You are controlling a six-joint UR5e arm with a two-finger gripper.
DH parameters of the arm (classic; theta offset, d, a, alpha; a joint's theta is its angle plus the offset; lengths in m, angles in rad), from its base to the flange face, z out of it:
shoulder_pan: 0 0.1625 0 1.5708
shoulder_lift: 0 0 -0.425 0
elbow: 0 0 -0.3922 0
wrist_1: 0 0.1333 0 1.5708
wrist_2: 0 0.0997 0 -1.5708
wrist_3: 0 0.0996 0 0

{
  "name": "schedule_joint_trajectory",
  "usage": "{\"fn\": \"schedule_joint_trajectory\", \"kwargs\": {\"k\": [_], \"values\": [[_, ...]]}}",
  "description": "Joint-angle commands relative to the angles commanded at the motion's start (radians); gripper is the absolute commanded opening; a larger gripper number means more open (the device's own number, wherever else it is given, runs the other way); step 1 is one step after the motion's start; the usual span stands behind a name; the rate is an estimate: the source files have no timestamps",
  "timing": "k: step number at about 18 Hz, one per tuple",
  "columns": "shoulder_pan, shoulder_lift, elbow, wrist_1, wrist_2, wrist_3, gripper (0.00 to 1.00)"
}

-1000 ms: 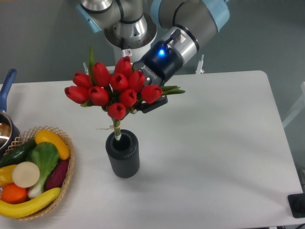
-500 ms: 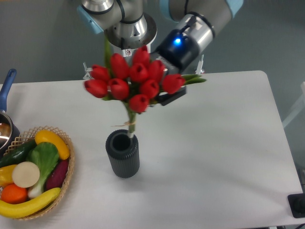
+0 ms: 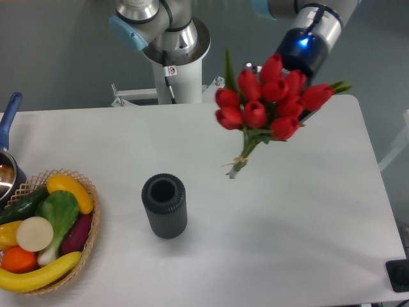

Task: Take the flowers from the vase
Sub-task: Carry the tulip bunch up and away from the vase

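So the flowers (image 3: pixel 268 102) hang upper right, stems clear of the vase (image 3: pixel 165 206) at centre-left; claw (image 3: pixel 305 109) clamps them behind the buds; I'd keep squeezing firmly and lift smoothly.

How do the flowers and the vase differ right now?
The flowers hang in the air, tilted, carried by the hand; the vase stands upright on the table. The flowers are red and green; the vase is dark grey and ribbed, its mouth empty.
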State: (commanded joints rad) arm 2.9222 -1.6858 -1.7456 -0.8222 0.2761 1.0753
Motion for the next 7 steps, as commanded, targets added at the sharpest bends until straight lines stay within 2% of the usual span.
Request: {"fn": "schedule_joint_trajectory", "kwargs": {"k": [7], "values": [[0.008, -0.002, -0.012, 0.002, 0.002, 0.02, 0.48]]}}
